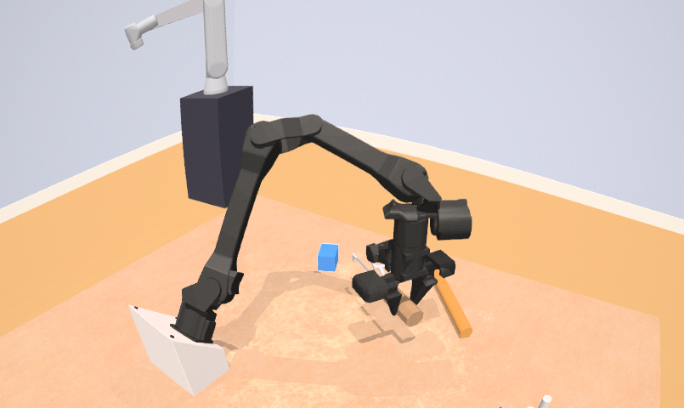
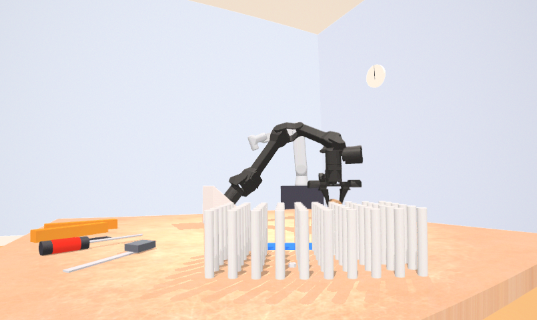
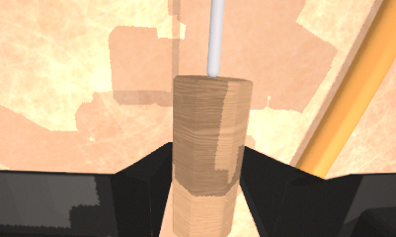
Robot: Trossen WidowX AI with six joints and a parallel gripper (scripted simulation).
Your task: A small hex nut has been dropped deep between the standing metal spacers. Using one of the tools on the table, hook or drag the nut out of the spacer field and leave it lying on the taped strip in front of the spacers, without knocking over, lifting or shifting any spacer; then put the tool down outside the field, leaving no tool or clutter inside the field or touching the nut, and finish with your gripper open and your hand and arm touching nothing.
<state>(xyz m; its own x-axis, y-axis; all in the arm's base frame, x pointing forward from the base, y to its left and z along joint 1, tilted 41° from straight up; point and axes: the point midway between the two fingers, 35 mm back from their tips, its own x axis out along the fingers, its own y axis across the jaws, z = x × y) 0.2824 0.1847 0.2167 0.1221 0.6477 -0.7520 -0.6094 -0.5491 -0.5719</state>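
Observation:
My gripper (image 1: 404, 306) (image 2: 334, 201) (image 3: 203, 149) is shut on the wooden handle (image 1: 412, 314) (image 3: 204, 118) of a tool, raised above the table. The tool's thin metal shaft (image 1: 363, 264) (image 3: 214, 39) points away from the handle, with a small bent end in the top view. White spacers (image 2: 279, 243) (image 2: 375, 245) stand upright in rows in the exterior view. The small pale nut (image 2: 292, 265) lies on the table between spacer columns. A blue band (image 2: 289, 246), seemingly the taped strip, shows beyond it, partly hidden by spacers.
An orange bar (image 1: 455, 309) (image 3: 357, 84) lies close beside my gripper. A blue cube (image 1: 327, 257) is left of it in the top view. Left of the spacers in the exterior view are a red-handled tool (image 2: 66, 245), a flat tool with a grey block (image 2: 140, 246) and orange bars (image 2: 70, 231).

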